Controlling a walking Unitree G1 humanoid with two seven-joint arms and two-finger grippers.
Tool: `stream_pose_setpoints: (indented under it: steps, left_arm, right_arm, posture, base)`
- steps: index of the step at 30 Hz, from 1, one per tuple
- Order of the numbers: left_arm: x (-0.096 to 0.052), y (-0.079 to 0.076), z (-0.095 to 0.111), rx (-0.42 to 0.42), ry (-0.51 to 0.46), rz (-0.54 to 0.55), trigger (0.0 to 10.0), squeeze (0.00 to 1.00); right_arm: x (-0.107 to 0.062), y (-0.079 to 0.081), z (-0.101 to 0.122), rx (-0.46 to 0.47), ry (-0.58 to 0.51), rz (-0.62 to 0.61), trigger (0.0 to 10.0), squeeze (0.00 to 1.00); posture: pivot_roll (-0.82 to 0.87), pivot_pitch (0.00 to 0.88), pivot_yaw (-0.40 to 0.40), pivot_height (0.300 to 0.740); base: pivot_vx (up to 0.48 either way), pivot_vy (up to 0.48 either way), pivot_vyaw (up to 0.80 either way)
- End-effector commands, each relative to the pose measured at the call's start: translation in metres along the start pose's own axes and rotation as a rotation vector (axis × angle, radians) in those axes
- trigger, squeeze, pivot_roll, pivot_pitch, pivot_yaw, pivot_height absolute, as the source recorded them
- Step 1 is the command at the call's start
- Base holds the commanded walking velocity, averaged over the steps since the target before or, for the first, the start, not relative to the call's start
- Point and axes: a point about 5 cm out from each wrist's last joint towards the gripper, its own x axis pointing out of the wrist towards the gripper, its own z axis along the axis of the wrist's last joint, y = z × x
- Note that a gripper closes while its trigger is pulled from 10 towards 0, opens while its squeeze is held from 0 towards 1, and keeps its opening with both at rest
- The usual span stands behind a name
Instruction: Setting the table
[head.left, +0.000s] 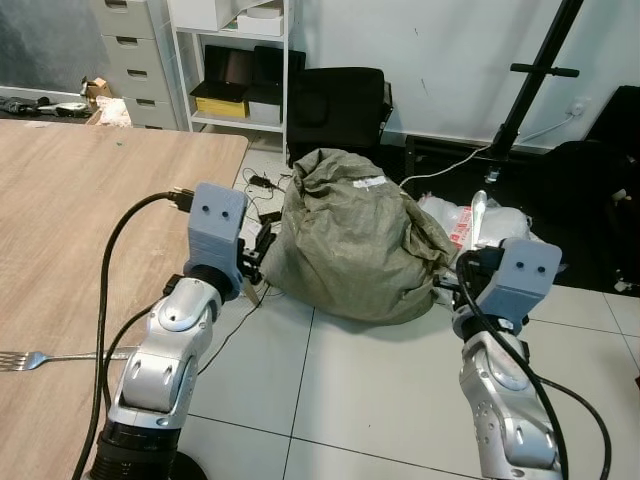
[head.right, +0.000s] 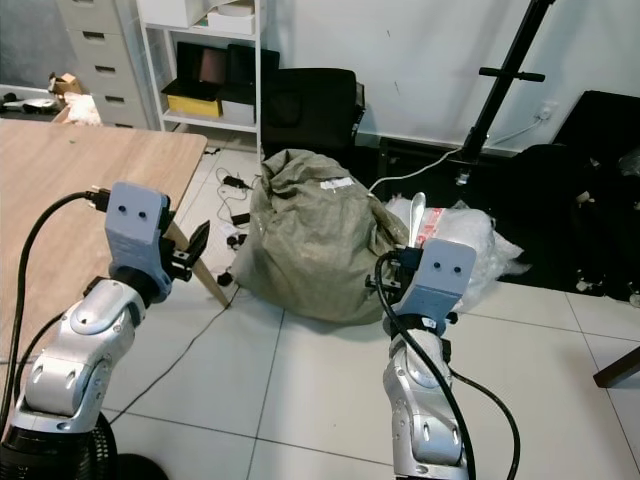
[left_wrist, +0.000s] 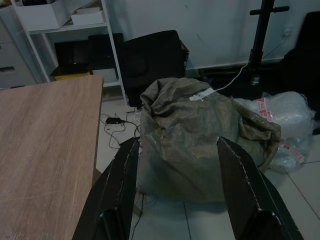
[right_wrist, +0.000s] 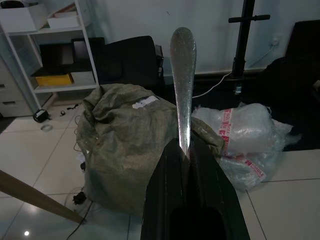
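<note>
White floor tiles (head.left: 330, 390) are spreading out beneath a pale wall, with a white metal shelving unit (head.left: 232, 60) and a grey drawer cabinet (head.left: 128, 55) standing at the back. Along the robot's left side, a large light-brown wooden table (head.left: 90, 210) is reaching toward the shelves. On the floor ahead, a big rumpled olive-green woven sack (head.left: 350, 240) is slumping, with a clear plastic bag marked with red tape (right_wrist: 245, 135) lying just beside it. A black tripod stand (head.left: 530, 80) is leaning up against the wall behind them, near a black case (head.left: 338, 105).

The left gripper (left_wrist: 175, 190) is hanging past the table's edge, its two black fingers (left_wrist: 120, 185) standing wide apart and holding nothing. The right gripper (right_wrist: 185, 150) is reaching out over the tiles in front of the sack, its fingers pressing together on a shiny silver metal spoon (right_wrist: 183, 75), which is pointing upward with its handle end free.

On the near part of the table, a small silver metal fork (head.left: 40, 358) is lying flat, tines pointing away from the left arm.
</note>
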Motion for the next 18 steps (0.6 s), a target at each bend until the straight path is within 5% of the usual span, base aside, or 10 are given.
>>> stream_pose_setpoints:
  steps: [1,7,18]
  left_arm:
    - [-0.0010,-0.0014,-0.0042,-0.003,0.015,-0.012,10.0,0.00]
    - [-0.0013,-0.0017,-0.0033,-0.002,0.005,-0.018,10.0,0.00]
    - [-0.0014,-0.0051,-0.0019,0.007,-0.013,-0.062,10.0,0.00]
  right_arm:
    - [-0.0017,-0.0012,-0.0017,0.000,0.003,-0.005,10.0,0.00]
    - [-0.0016,-0.0015,-0.0018,0.000,0.004,-0.006,10.0,0.00]
    - [-0.0011,-0.0023,-0.0027,0.012,0.012,-0.014,10.0,0.00]
  posture:
    - [-0.04,0.062,0.056,0.740]
    - [-0.05,0.063,0.056,0.740]
    - [-0.05,0.058,0.057,0.740]
  base:
    - [0.000,0.000,0.00]
    - [0.000,0.000,0.00]
    - [0.480,0.000,-0.75]
